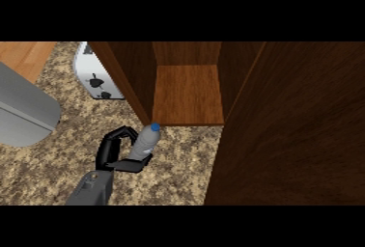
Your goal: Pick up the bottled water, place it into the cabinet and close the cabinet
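A single grey forearm rises from the lower edge of the head view, left of centre, and ends in a black hand [118, 149] whose side cannot be told from this view. The hand is curled around the bottled water [145, 140]: the fingers arch over the bottle's left side while the thumb lies under its lower end, so the bottle is pinched between them. The bottle is tilted, with its blue cap up and slightly right, right at the front edge of the cabinet [187, 94] shelf, near the shelf's left corner. The cabinet stands open; its wooden shelf shows between dark side walls, and the cabinet door [292, 130] swings out to fill the view's right side. The speckled counter [50, 169] lies beneath the hand. A toaster [96, 77] stands beside the cabinet's left wall, and a tall, rounded grey object stands at far left.
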